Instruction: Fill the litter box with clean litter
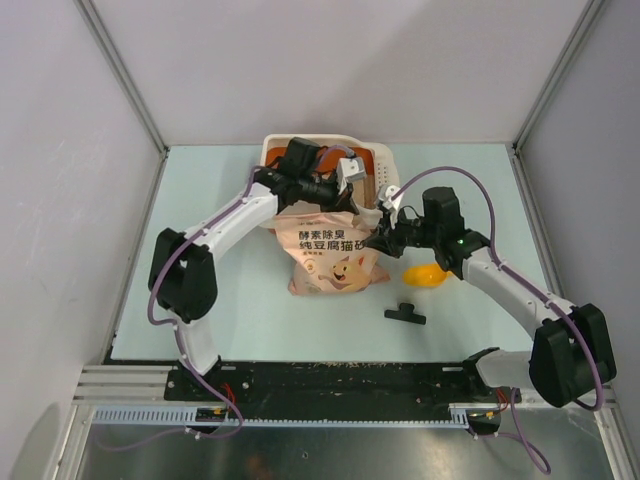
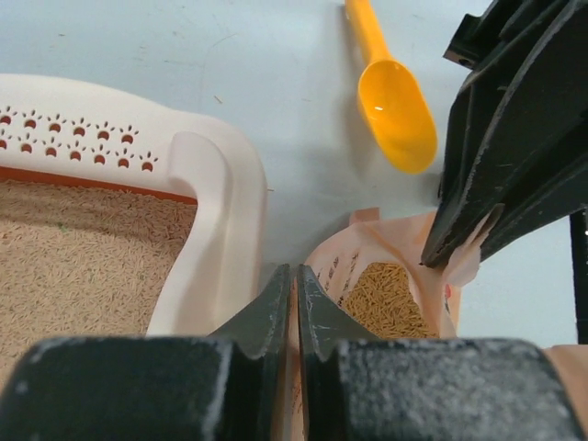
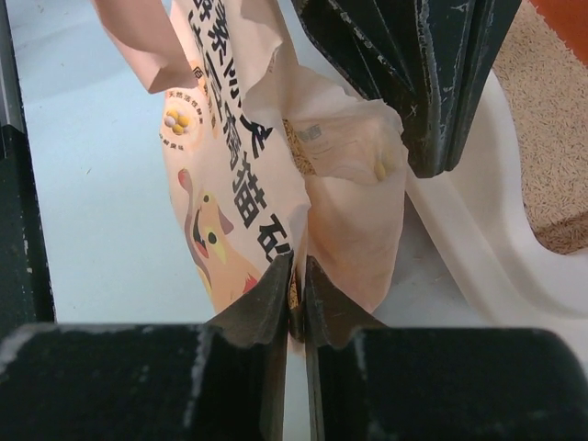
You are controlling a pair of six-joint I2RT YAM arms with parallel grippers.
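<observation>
A pale table (image 1: 200, 200) lies between grey walls and metal frame posts, with the two arms reaching in from the near edge.

The litter box (image 2: 110, 119) stands at the back of the table, near the middle, and the left arm passes over it. The clean litter (image 2: 83, 266) covers the floor of the box, up against its orange-brown inner wall. Just beside the box's rounded corner, the left hand (image 2: 294, 287) has its fingers pressed together on one edge of the open mouth of the pink bag (image 1: 330, 265). The bag stands just in front of the box, its printed face turned up towards the overhead camera. More beige granules show inside its mouth.

On the far side of that mouth the right hand (image 3: 294, 287) pinches the opposite edge, its fingers likewise pressed together on the thin plastic. The two hands face each other across the opening, close but not touching.

To the right of the bag an orange scoop (image 1: 424, 274) lies flat on the table, near the right arm. A small black part (image 1: 405, 313) lies just in front of it.
</observation>
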